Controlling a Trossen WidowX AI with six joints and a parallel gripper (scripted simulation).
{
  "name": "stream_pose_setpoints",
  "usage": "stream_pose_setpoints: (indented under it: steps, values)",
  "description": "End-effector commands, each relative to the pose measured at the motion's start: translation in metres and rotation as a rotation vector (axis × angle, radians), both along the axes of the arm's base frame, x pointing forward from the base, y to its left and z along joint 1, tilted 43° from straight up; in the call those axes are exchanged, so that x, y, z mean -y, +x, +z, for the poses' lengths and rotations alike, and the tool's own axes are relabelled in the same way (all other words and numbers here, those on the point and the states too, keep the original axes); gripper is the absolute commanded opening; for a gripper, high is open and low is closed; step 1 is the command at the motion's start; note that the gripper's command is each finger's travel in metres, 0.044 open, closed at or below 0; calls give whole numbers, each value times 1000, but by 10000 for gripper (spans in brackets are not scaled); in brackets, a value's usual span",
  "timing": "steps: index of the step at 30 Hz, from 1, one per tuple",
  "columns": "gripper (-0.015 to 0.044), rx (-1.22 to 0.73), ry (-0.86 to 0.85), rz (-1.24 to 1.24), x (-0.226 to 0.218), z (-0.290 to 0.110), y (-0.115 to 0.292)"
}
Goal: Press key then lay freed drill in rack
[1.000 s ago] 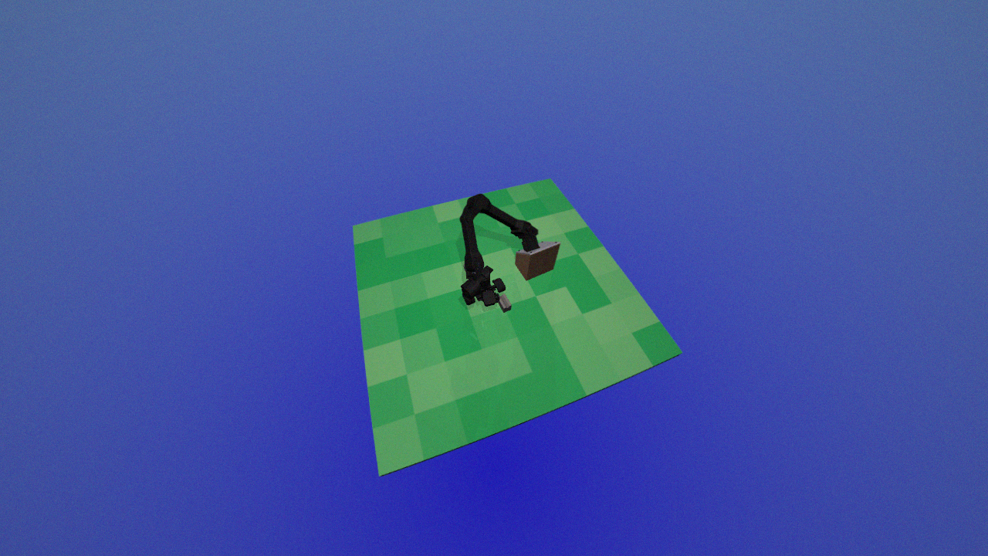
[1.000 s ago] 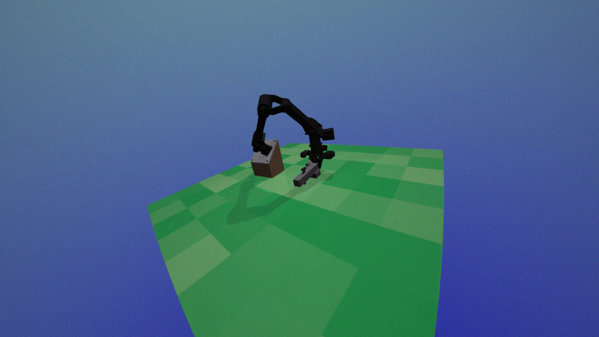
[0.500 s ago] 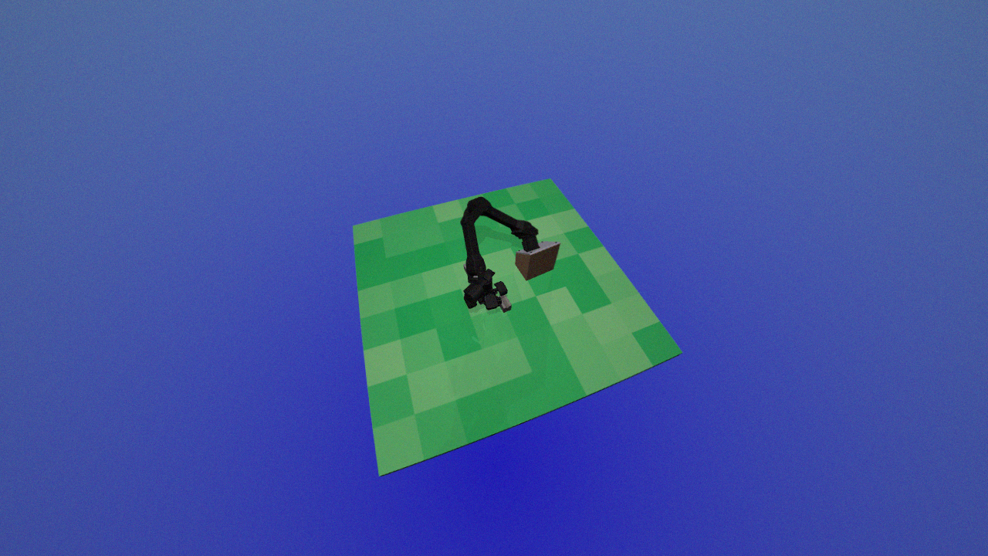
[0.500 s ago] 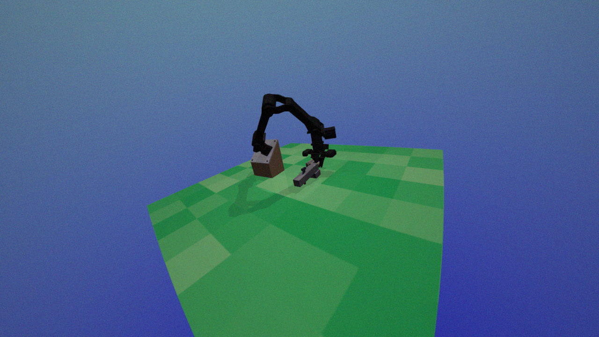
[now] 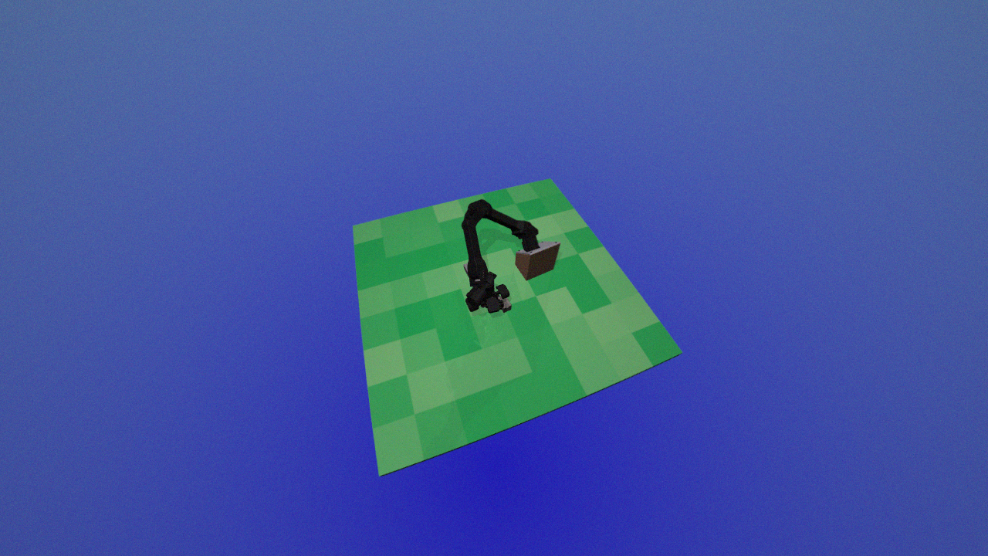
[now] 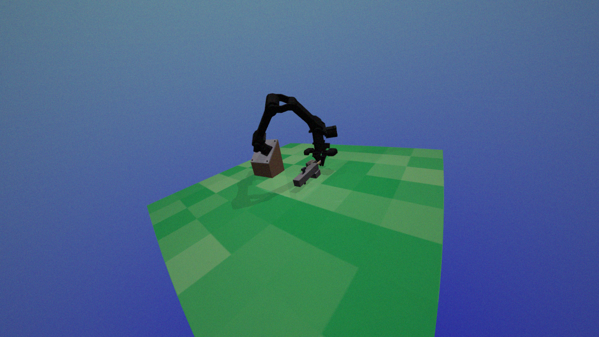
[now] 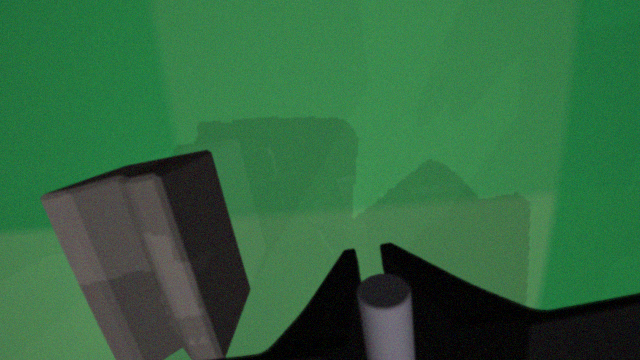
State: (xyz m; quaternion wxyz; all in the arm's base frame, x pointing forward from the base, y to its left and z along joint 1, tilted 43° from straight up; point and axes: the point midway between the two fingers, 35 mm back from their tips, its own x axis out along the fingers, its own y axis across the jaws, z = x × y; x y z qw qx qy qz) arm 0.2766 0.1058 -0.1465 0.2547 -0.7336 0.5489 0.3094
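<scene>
My gripper (image 6: 321,164) (image 7: 368,257) is shut on the drill. The drill's grey round shaft (image 7: 387,327) stands between the two black fingers in the wrist view; its lower part is out of frame. A grey bar-shaped holder (image 6: 302,179) lies right beside the fingertips in the exterior view, with a small tan piece (image 6: 318,162) at its near-finger end. A small dark part (image 6: 303,170) on top of the bar may be the key. The grey grooved rack (image 7: 145,255) (image 5: 507,304) is left of the fingers in the wrist view. The top view hides the fingertips.
A brown box (image 5: 540,264) (image 6: 270,167) with a sloped grey top carries the arm's base. The arm (image 5: 471,238) (image 6: 263,121) arches up from it and down to the gripper. The chequered green floor (image 5: 483,394) (image 6: 272,268) ends in straight edges.
</scene>
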Motion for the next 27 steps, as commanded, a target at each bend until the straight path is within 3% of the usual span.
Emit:
stream_pose_setpoints:
  steps: [1, 14, 27]
  values:
    - [105, 1, 0, 0, 1, 1, 1]
    - [440, -6, -3, -1, 5, 1, 0]
    - [440, -6, -3, -1, 10, 2, 2]
